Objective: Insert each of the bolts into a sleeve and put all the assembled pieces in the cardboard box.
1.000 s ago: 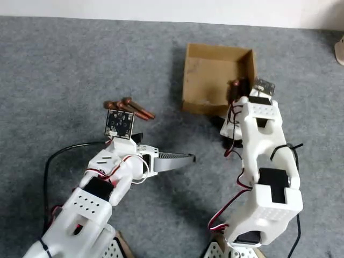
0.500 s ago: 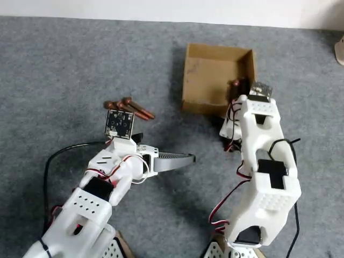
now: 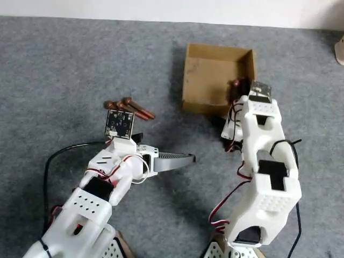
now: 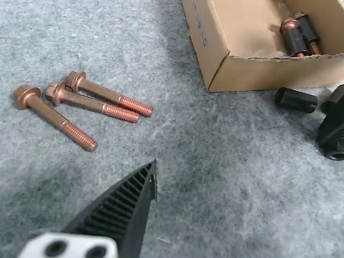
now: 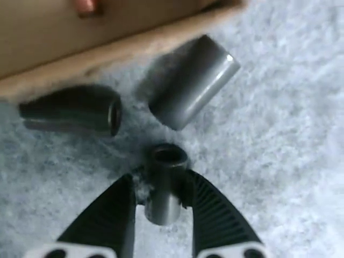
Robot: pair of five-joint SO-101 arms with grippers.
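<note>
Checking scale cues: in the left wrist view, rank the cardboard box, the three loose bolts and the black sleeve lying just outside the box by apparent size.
Largest: cardboard box.
Next: the three bolts, which look alike in length, so they are not ranked among themselves.
Smallest: black sleeve.

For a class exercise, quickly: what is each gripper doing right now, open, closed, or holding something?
Left gripper: open, holding nothing.
Right gripper: closed on a black sleeve.

You have three bolts (image 4: 91,102) lying side by side on the carpet (image 4: 226,161), left of the cardboard box (image 4: 258,72). Two assembled pieces (image 4: 295,37) lie inside, against its near wall. Just outside that wall lie two sleeves (image 5: 193,80), with a third sleeve (image 5: 164,183) at the right gripper (image 5: 161,209).
</note>
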